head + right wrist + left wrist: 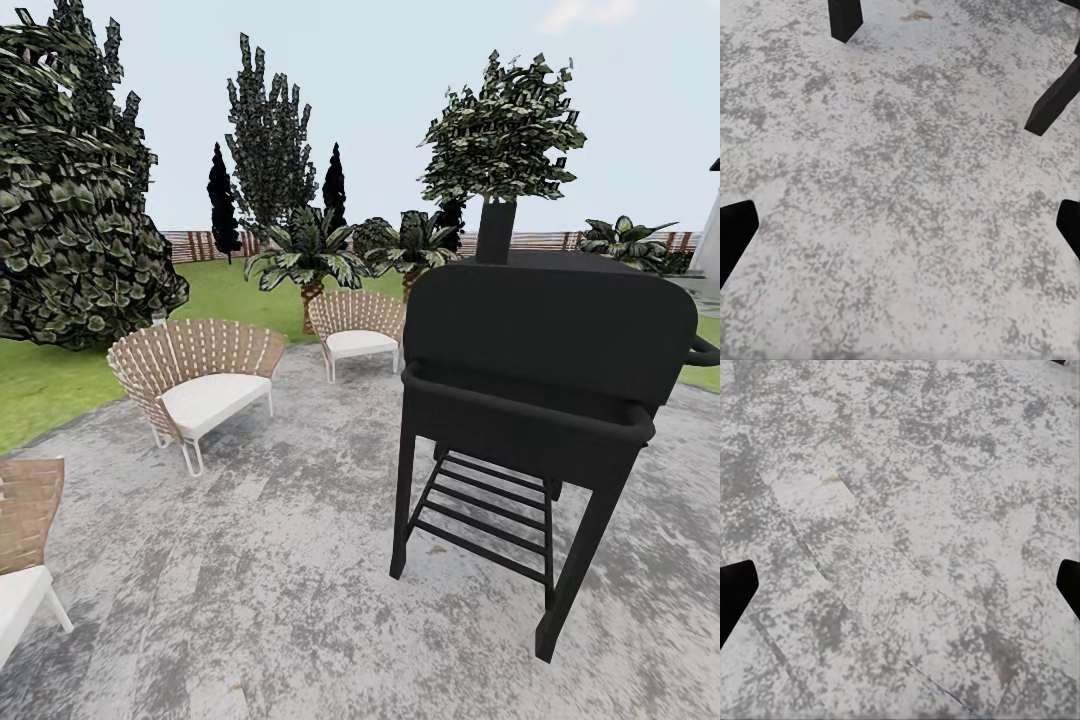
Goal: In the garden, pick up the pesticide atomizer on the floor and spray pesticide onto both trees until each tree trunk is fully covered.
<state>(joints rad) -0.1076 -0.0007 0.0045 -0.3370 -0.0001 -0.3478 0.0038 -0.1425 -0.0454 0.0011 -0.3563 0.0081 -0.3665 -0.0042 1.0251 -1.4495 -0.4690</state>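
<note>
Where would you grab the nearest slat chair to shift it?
Probably the curved back rim of the slat chair, coming from behind on the grass side: the rim is thin enough to pinch, while the white cushion is wide and soft.

Head view count: 3 woven chairs with white cushions, one (200, 385) at 9 o'clock, one (355, 335) at 11 o'clock, one (25, 545) cut off at 8 o'clock; 1 black grill (540, 400) at 3 o'clock on four legs. 2 palm-like plants (305, 255) behind the chairs, 1 more (625, 240) at 2 o'clock; 1 brown slat fence (195, 243). Right wrist view: 2 black grill legs (844, 19), 1 brown scrap (916, 14) on the paving.
</note>
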